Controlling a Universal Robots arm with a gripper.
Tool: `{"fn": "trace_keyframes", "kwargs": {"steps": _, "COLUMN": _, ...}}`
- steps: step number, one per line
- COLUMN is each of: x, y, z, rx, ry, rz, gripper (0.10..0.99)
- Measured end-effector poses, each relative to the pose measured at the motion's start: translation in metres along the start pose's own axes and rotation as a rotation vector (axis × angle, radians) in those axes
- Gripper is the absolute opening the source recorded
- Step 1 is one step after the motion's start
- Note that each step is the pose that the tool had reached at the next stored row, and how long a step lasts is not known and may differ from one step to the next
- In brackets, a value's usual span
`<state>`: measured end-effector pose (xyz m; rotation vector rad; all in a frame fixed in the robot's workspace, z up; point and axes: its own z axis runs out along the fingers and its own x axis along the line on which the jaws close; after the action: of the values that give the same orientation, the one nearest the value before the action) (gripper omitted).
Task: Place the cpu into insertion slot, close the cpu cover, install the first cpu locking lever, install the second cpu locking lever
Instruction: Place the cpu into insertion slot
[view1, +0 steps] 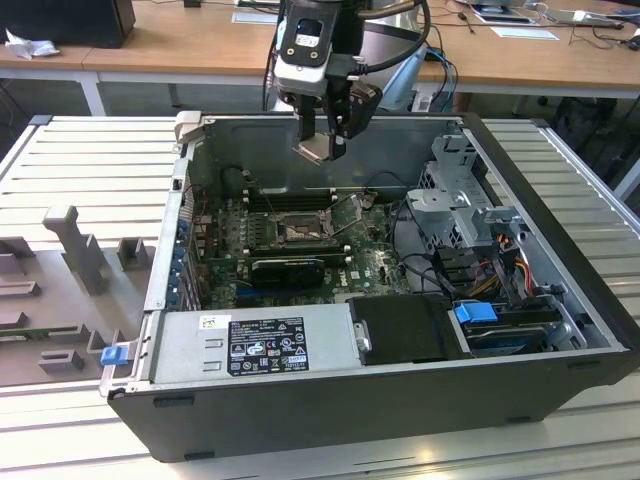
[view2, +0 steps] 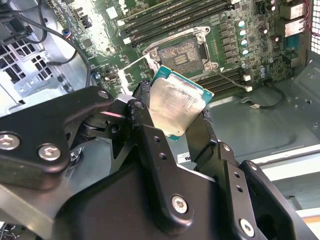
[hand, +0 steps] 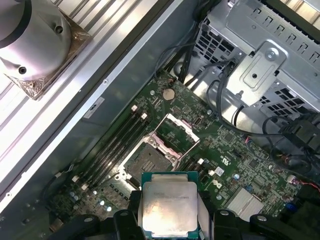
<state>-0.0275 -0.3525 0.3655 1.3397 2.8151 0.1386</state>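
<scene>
Your gripper (view1: 325, 143) pinches the cpu (view1: 318, 150) by two opposite edges, one finger (view2: 141, 96) on each side. The chip is slightly oblong, so one pair of sides runs a bit longer. In both wrist views its pale metal top faces the camera (hand: 169, 210), and its green rim shows along the free edges. In the exterior view you see it hanging tilted in the air, over the far wall of the open computer case (view1: 400, 395) and well apart from the motherboard (view1: 375, 262).

The insertion slot (hand: 148, 159) lies bare on the board, near the middle of the case's far side and beside the long memory slots (hand: 112, 147). The cpu cover (hand: 184, 126) stands swung up off the slot on its hinge.
</scene>
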Motion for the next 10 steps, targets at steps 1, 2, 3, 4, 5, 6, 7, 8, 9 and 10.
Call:
{"fn": "trace_keyframes", "kwargs": {"steps": 1, "x": 0.0, "y": 0.0, "z": 0.0001, "rx": 0.0, "ry": -0.0003, "rz": 0.004, "gripper": 0.529}}
{"fn": "trace_keyframes", "kwargs": {"steps": 2, "x": 0.0, "y": 0.0, "z": 0.0001, "rx": 0.0, "ry": -0.0006, "rz": 0.007, "gripper": 0.529}}
{"fn": "trace_keyframes", "kwargs": {"steps": 3, "x": 0.0, "y": 0.0, "z": 0.0001, "rx": 0.0, "ry": -0.001, "rz": 0.011, "gripper": 0.529}}
{"fn": "trace_keyframes", "kwargs": {"steps": 4, "x": 0.0, "y": 0.0, "z": 0.0002, "rx": 0.0, "ry": -0.0012, "rz": 0.014, "gripper": 0.529}}
{"fn": "trace_keyframes", "kwargs": {"steps": 5, "x": 0.0, "y": 0.0, "z": 0.0003, "rx": 0.0, "ry": -0.0017, "rz": 0.019, "gripper": 0.529}}
{"fn": "trace_keyframes", "kwargs": {"steps": 6, "x": 0.0, "y": 0.0, "z": 0.0003, "rx": 0.0, "ry": -0.002, "rz": 0.023, "gripper": 0.529}}
{"fn": "trace_keyframes", "kwargs": {"steps": 7, "x": 0.0, "y": 0.0, "z": 0.0004, "rx": -0.001, "ry": -0.0027, "rz": 0.03, "gripper": 0.529}}
{"fn": "trace_keyframes", "kwargs": {"steps": 8, "x": 0.0, "y": -0.0001, "z": 0.0005, "rx": -0.001, "ry": -0.003, "rz": 0.033, "gripper": 0.529}}
{"fn": "trace_keyframes", "kwargs": {"steps": 9, "x": 0.0, "y": 0.0, "z": 0.0006, "rx": -0.001, "ry": -0.0033, "rz": 0.037, "gripper": 0.529}}
{"fn": "trace_keyframes", "kwargs": {"steps": 10, "x": 0.0, "y": -0.0001, "z": 0.0007, "rx": -0.001, "ry": -0.0039, "rz": 0.043, "gripper": 0.529}}
